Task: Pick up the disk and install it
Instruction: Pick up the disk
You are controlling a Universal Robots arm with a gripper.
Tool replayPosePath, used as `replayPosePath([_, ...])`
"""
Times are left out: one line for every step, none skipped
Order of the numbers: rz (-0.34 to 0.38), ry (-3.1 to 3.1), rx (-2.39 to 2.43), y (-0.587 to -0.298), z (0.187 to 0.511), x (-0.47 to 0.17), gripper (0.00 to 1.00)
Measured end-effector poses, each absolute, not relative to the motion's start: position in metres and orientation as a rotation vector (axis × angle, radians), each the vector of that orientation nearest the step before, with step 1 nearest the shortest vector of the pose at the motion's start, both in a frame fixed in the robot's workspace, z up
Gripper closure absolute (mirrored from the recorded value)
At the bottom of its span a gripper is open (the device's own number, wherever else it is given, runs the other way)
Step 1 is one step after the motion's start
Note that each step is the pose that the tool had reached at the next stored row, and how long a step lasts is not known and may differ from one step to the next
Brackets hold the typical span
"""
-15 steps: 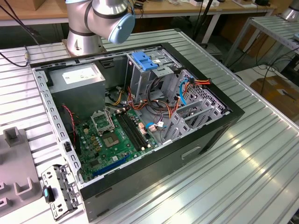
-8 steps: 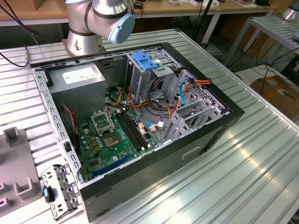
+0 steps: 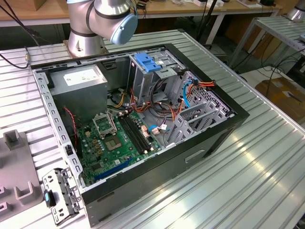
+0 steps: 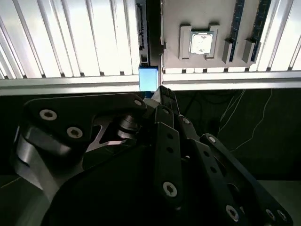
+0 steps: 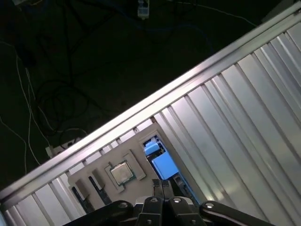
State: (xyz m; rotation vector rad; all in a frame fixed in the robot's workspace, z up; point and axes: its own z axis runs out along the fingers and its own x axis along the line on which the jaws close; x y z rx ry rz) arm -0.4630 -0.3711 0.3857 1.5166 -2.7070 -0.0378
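robotics lab or workshop: arm [image 3: 102, 19] mounted on a ribbed aluminium table [image 3: 267, 157], open pc case [image 3: 157, 183] on it, benches [image 3: 176, 7] and loose cables [image 3: 206, 21] behind.

An open computer case [image 3: 143, 187] holding a green motherboard [image 3: 102, 152] and power supply [image 3: 78, 78] lies on a ribbed table [image 3: 248, 176]

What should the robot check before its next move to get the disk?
1. Disk sitting in the grey holder's slot: ok.
2. End effector right by the disk: not yet.
3. End effector holding the disk: not yet.
4. Computer case lid off: ok.
5. Blue-topped drive bay free inside: cannot tell.
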Motion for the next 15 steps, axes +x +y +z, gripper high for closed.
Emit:
replayPosePath([-0.037,-2.684,1.557,-0.371,0.3857,-0.463,0.89])
replayPosePath([-0.036,-2.67,1.579,-0.3711,0.3856,-0.463,0.89])
replayPosePath([-0.036,-2.656,1.602,-0.371,0.3856,-0.463,0.89])
replayPosePath([-0.035,-2.63,1.644,-0.3711,0.3856,-0.463,0.89])
replayPosePath([-0.034,-2.616,1.667,-0.3711,0.3856,-0.463,0.89])
replayPosePath([-0.033,-2.601,1.69,-0.371,0.3855,-0.463,0.89])
replayPosePath([-0.031,-2.587,1.714,-0.371,0.3853,-0.463,0.89])
replayPosePath([-0.03,-2.576,1.732,-0.371,0.3851,-0.463,0.89])
replayPosePath([-0.028,-2.567,1.747,-0.371,0.3847,-0.463,0.89])
replayPosePath([-0.026,-2.559,1.763,-0.371,0.3842,-0.463,0.89])
replayPosePath([-0.023,-2.555,1.773,-0.371,0.3839,-0.463,0.89])
replayPosePath([-0.017,-2.555,1.782,-0.371,0.3835,-0.4631,0.89])
replayPosePath([-0.009,-2.558,1.79,-0.371,0.3833,-0.4632,0.89])
replayPosePath([-0.002,-2.561,1.798,-0.3711,0.3831,-0.4633,0.89])
replayPosePath([0.004,-2.561,1.807,-0.3711,0.3828,-0.4633,0.89])
